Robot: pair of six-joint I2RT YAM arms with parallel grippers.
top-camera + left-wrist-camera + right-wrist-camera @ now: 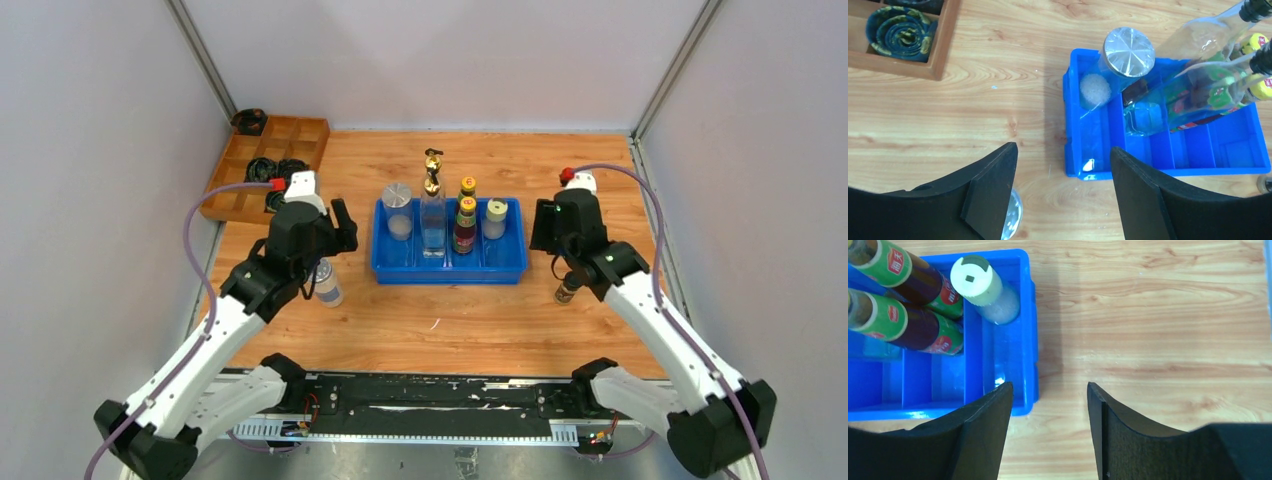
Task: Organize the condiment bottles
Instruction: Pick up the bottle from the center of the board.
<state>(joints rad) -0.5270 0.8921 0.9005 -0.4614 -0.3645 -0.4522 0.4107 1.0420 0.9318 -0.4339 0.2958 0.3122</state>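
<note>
The blue bin (pixel 450 268) holds a silver-lidded jar (pixel 397 205), two tall clear gold-spouted bottles (pixel 432 205), two dark yellow-capped bottles (pixel 466 215) and a cream-lidded jar (pixel 495 217). A clear jar (pixel 326 284) stands on the table left of the bin, under my left gripper (pixel 340 228), which is open and empty; the jar's lid (pixel 1013 216) peeks past the left finger. A small black-capped bottle (pixel 567 290) stands right of the bin, below my right gripper (pixel 545 225), which is open and empty (pixel 1049 385) over bare wood beside the bin (pixel 1030 340).
A wooden divided tray (pixel 262 150) with dark rolled-up cloths (pixel 277 168) sits at the back left, also in the left wrist view (pixel 943 50). Grey walls close in the back and both sides. The arms' base rail runs along the near edge.
</note>
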